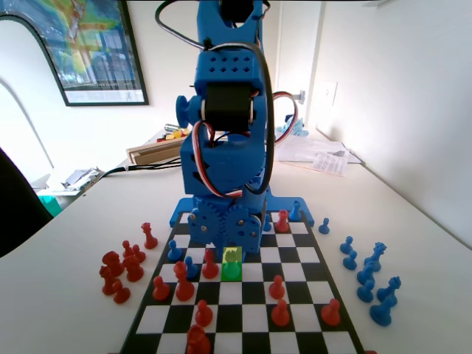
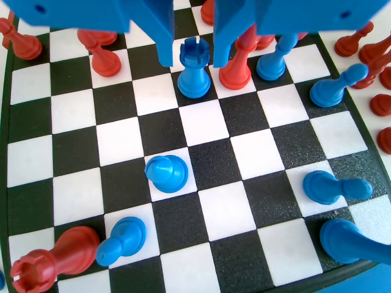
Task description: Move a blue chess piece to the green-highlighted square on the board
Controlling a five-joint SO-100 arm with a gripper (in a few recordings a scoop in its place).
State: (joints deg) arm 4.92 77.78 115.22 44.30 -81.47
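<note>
A short blue chess piece [image 2: 194, 76] with a notched, castle-like top stands upright on the board [image 2: 201, 122]. In the fixed view it looks yellow-green [image 1: 232, 257], because it stands on the green-highlighted square [image 1: 231, 271]. My gripper [image 2: 193, 62] is open, with one jaw on each side of the piece's top. A small gap shows on both sides, so neither jaw touches it. The blue arm [image 1: 225, 147] is bent low over the board's far half, right behind that square.
In the wrist view a red pawn [image 2: 235, 67] and a blue piece [image 2: 272, 61] stand just right of the gripper. A blue pawn [image 2: 166, 173] is nearer the camera. Captured red pieces [image 1: 122, 269] lie left of the board, blue ones [image 1: 372, 284] right.
</note>
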